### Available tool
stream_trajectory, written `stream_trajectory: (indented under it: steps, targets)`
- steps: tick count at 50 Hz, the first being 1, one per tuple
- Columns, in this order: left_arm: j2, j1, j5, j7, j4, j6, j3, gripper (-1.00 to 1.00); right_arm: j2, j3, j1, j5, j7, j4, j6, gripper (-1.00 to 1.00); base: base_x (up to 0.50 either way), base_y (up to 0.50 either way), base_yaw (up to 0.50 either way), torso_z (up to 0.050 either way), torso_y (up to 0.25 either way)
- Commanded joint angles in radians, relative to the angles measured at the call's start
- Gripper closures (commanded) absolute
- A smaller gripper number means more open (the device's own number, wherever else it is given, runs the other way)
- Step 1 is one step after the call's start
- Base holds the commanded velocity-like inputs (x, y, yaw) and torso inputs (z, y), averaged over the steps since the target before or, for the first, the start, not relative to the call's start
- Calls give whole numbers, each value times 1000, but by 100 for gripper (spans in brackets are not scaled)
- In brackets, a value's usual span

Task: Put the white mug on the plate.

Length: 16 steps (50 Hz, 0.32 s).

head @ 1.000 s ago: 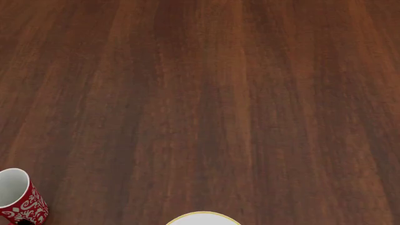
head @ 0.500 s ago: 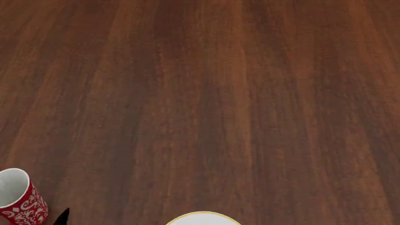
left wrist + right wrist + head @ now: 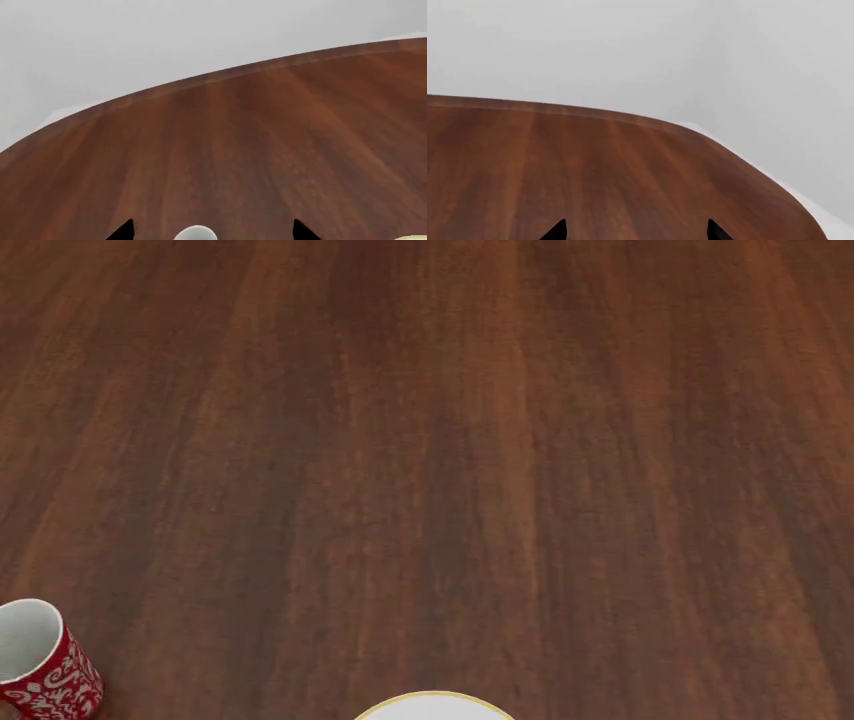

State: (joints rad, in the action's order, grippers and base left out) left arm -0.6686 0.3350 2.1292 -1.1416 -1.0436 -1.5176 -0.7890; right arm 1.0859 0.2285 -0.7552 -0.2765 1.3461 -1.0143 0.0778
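The plate (image 3: 434,707) shows only as a gold-rimmed white sliver at the bottom middle of the head view, and a bit of its rim shows in the left wrist view (image 3: 413,238). The white mug is not in the head view. In the left wrist view a white rounded top (image 3: 195,233) pokes up between the two black fingertips of my left gripper (image 3: 213,231). I cannot tell which mug it is. The left gripper is open and holds nothing. My right gripper (image 3: 636,231) is open and empty over bare table. Neither gripper shows in the head view.
A red mug with a white floral pattern (image 3: 40,665) stands at the bottom left of the head view. The dark wooden table (image 3: 441,460) stretches far ahead. Its rounded far edge (image 3: 220,75) meets a grey wall, as the right wrist view (image 3: 647,120) also shows.
Half a second ago a black fingertip showed at the bottom left of the head view, right of the red mug. It has dropped out of view. The mug and plate have not moved.
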Motion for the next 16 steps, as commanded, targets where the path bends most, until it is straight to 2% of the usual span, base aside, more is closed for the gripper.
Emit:
stream_trajectory:
  steps: [1,8,16]
  targets:
    - [-15,-97,197,-31,-3,-53,-339,-100,144,174,-30,112,224,-12,78,-100,0,0,0,0,0]
    - [-26,-192,254,30,-3,-53,-553,-100,110,202,-30,159,224,-23,48,-100,0,0,0,0,0]
    - [-25,-266,292,112,-3,-53,-721,-100,80,219,-30,191,225,-32,24,-100,0,0,0,0,0]
